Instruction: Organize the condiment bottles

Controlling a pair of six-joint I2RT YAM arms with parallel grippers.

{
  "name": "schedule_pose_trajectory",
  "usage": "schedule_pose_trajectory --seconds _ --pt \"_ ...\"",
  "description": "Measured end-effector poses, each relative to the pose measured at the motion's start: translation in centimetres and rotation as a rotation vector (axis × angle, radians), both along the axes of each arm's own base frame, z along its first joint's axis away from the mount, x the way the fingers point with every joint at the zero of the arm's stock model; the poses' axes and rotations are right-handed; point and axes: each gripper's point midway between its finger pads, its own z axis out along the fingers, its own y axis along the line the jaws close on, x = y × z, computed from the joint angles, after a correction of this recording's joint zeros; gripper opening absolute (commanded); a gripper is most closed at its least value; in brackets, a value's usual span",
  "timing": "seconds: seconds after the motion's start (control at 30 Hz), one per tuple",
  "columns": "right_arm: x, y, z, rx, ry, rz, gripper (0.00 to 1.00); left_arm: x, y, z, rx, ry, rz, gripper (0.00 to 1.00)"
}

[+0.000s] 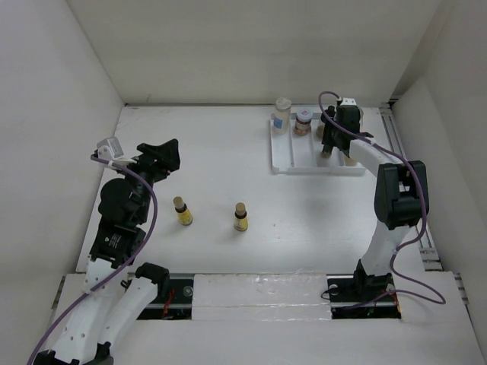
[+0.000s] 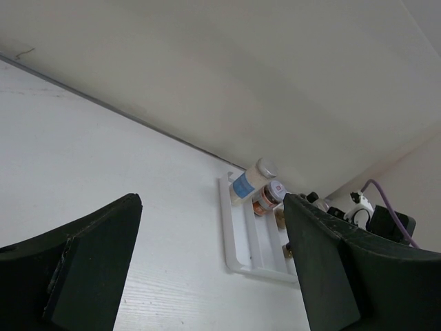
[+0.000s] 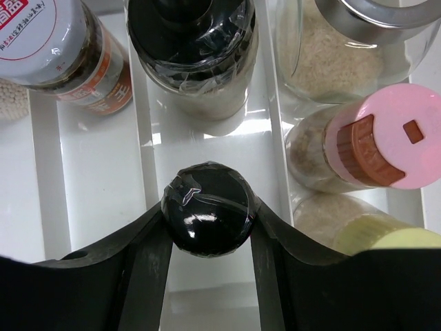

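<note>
Black-capped bottle (image 3: pixel 209 217) is upright in the tray's (image 3: pixel 146 131) middle lane, lower centre of the right wrist view. The right gripper (image 3: pixel 209 222) is clamped on its cap, one finger each side, long axis pointing straight at the camera. Can't tell if it's touched down. The left gripper (image 1: pixel 169 155) is spread wide, far left.

We see a white table (image 1: pixel 228 167) with faint wood grain across the middle of the top view. Plain white walls enclose it: back panel (image 1: pixel 251 46) above, left panel (image 1: pixel 46 114), right panel (image 1: pixel 456 137). The light is even, with soft shadows.
</note>
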Motion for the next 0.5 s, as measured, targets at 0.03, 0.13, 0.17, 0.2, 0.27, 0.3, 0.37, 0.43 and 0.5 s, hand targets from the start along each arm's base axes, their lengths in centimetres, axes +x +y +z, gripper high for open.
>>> schedule_pose_trajectory --seconds 0.03,0.13,0.17,0.2,0.27,0.3,0.37,0.43,0.5 --pt "0.0 0.1 0.0 0.002 0.001 0.002 0.50 0.0 -0.1 0.0 0.000 0.000 -0.003 0.80" --pt "-0.1 0.1 -0.1 0.005 0.003 0.006 0.57 -0.1 -0.2 0.0 0.000 -0.001 -0.006 0.80" --pt "-0.1 0.2 -0.1 0.006 0.004 0.008 0.60 -0.1 -0.2 0.1 -0.001 -0.004 -0.006 0.80" --pt "-0.2 0.2 -0.2 0.006 0.006 0.008 0.63 -0.2 -0.1 0.2 -0.002 -0.006 -0.007 0.80" --pt "-0.4 0.2 -0.5 0.006 0.013 0.007 0.71 -0.3 -0.1 0.3 -0.003 -0.010 -0.008 0.80" --pt "-0.7 0.1 -0.7 0.006 0.020 0.008 0.73 -0.4 -0.1 0.3 -0.004 -0.012 -0.006 0.80" --pt "-1.2 0.1 -1.0 0.006 0.031 0.007 0.77 -0.5 0.0 0.4 -0.005 -0.017 -0.006 0.80" --pt "-1.7 0.1 -0.9 0.006 0.032 0.007 0.81 -0.6 0.0 0.6 -0.007 -0.021 -0.007 0.80" --pt "-1.9 0.1 -0.3 0.003 0.020 0.006 0.84 -0.7 0.0 0.6 -0.008 -0.025 -0.009 0.80"
